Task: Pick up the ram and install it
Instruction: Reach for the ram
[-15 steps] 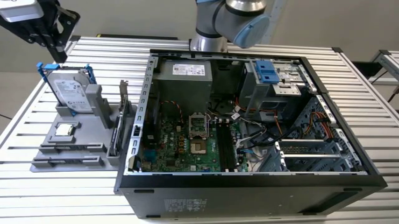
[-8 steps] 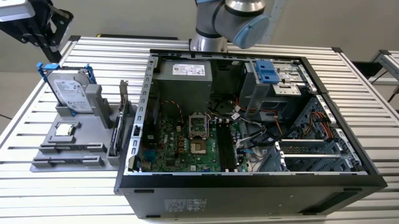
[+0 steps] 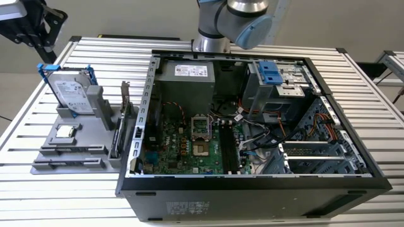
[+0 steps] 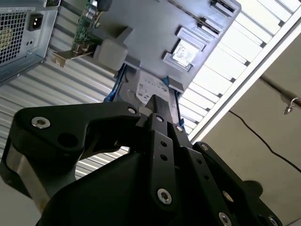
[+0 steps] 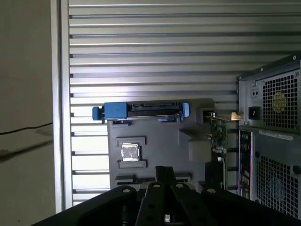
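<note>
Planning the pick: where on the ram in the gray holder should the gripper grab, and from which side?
Probably its upper long edge near mid-length, from straight above: the ram stands on edge in the gray holder, lower edge seated, so only the top is free.

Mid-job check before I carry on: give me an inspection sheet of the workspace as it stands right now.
Surface: slatted metal table, carrying an open computer case and a grey parts holder.
Job's things: the ram stands on edge in the holder, at the front in the exterior view; not picked up.
Clutter: hard drive in a blue frame, expansion card and processor chip, all in the holder.
Gripper: the gripper is shut, holds nothing and hangs over the holder.
Cables: loose wires inside the case; a dark cable on the floor.
Surroundings: another slatted table at the exterior view's right.
</note>
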